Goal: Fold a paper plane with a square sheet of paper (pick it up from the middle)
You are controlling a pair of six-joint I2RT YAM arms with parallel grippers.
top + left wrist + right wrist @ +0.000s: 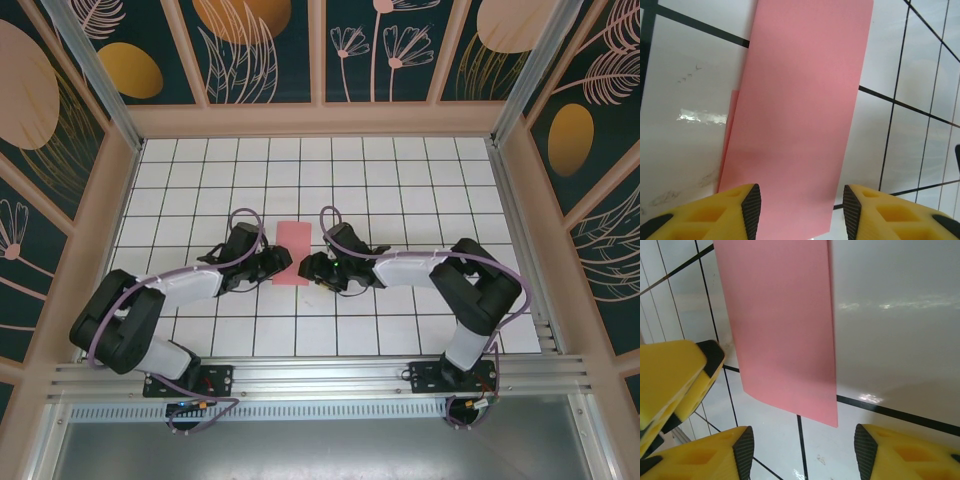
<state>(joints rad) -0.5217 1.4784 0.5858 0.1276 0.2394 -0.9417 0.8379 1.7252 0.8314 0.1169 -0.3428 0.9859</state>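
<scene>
Top view: pink sheet (291,252) is lying flat, left gripper (278,262) and right gripper (310,268) flanking its near end. Left wrist: jaws are standing apart, sheet's end between them. Right wrist: jaws are standing apart, sheet just beyond.

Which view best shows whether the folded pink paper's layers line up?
Left wrist: it is close on the paper, and a sliver of the lower layer peeks out along the edge at picture left. Right wrist shows the paper as one flat strip; top external shows a small rectangle.
</scene>
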